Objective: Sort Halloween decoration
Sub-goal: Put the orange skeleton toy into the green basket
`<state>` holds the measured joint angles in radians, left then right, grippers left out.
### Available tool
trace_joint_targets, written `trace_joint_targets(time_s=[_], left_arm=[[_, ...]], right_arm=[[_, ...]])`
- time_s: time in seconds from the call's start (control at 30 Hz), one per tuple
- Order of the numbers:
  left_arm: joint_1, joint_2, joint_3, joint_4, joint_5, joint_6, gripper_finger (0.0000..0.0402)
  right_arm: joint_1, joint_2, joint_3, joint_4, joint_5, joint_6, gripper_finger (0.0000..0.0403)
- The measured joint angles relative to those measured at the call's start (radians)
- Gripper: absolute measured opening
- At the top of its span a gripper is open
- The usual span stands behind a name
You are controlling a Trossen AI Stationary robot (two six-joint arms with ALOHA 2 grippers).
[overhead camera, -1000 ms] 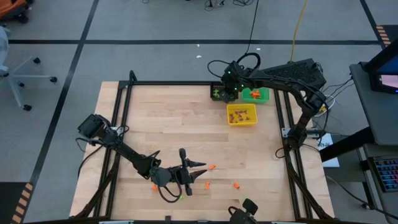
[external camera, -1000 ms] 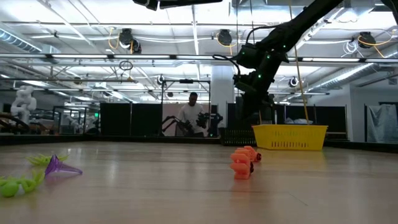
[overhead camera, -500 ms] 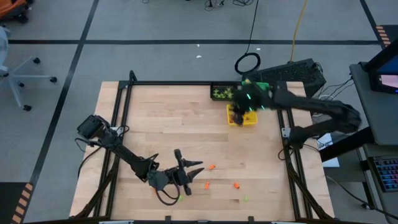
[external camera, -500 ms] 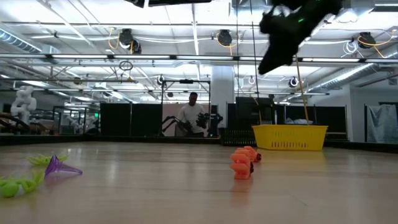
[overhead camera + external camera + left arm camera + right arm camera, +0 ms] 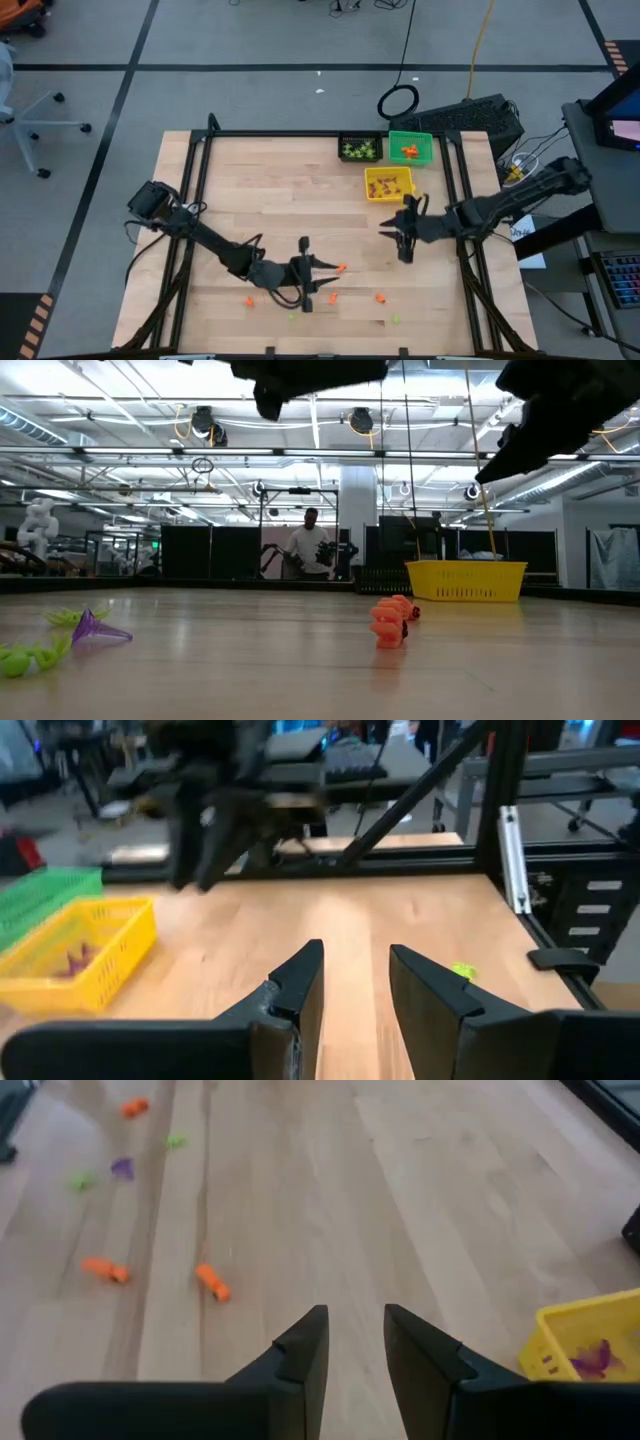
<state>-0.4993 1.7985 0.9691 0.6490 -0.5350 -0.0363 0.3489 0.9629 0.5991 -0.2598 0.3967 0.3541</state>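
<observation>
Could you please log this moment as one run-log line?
left gripper: open, empty, over orange trinkets | right gripper: open, empty, below yellow bin

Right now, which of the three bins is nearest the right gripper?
The yellow bin. It sits just above the right gripper in the high view; the black bin and green bin lie behind it.

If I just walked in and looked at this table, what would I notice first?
Probably the three little square bins in the table's far right corner: a black bin, a green bin and a yellow bin just in front of them, each with tiny trinkets inside. Then the two dark arms: the left gripper held well above the table beside scattered orange trinkets, and the right gripper out over bare wood in front of the yellow bin.
</observation>
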Motion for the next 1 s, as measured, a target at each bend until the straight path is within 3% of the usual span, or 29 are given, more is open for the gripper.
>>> trace_joint_targets(time_s=[0.17,0.4,0.77,1.0], left_arm=[[0.011,0.000,0.000,-0.066,-0.013,-0.113,0.0115],[-0.007,0.026,0.000,-0.172,-0.129,-0.217,0.0115],[-0.011,0.226,0.084,-0.137,-0.206,-0.270,0.0118],[-0.009,0.306,0.142,-0.139,-0.206,-0.299,0.0172]], right_arm=[[0.107,0.055,-0.002,0.021,0.076,-0.006,0.0089],[0.206,0.168,-0.002,0.103,0.079,-0.026,0.0089],[0.273,0.339,-0.002,0.182,0.079,-0.084,0.0089],[0.268,0.344,-0.001,0.183,0.079,-0.114,0.0089]])
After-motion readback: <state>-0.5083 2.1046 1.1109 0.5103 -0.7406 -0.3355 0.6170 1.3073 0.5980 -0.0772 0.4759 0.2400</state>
